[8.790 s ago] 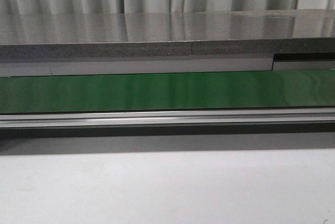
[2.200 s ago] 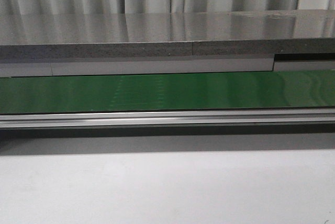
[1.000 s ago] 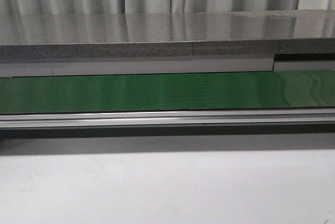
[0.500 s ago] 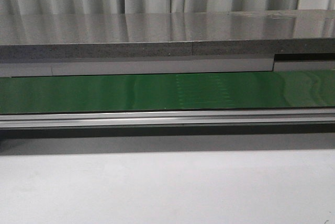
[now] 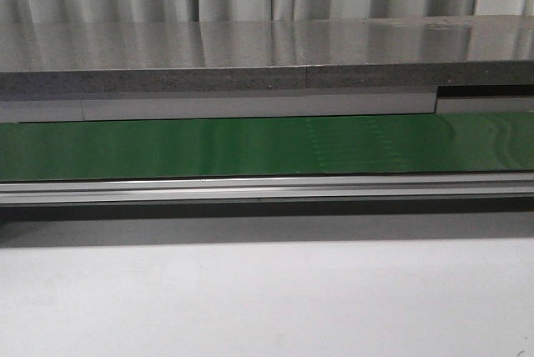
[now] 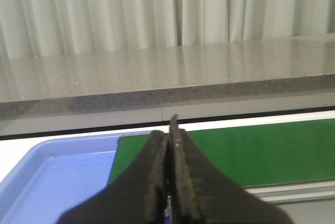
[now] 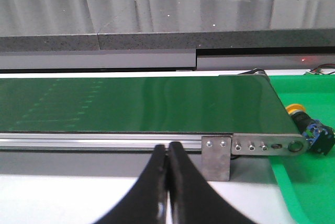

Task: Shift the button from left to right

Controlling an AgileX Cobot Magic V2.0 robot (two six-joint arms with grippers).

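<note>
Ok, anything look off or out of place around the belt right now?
One thing: the button lies tipped on its side on the green surface just past the conveyor belt's end, seen only in the right wrist view. The belt itself carries nothing. Both the left claw and right claw are shut and empty.

The button [image 7: 309,126] appears in the right wrist view only. It has a round yellow-orange head and a black blocky body with a small blue part at its far end. It lies on its side on a bright green surface [image 7: 314,182], head toward the belt [image 7: 136,103]. It sits just past the belt's end, beside the metal end bracket [image 7: 251,145]. Relative to the right claw [image 7: 167,153], whose fingers are pressed together, the button lies well apart, off to the side and slightly farther out.
</note>
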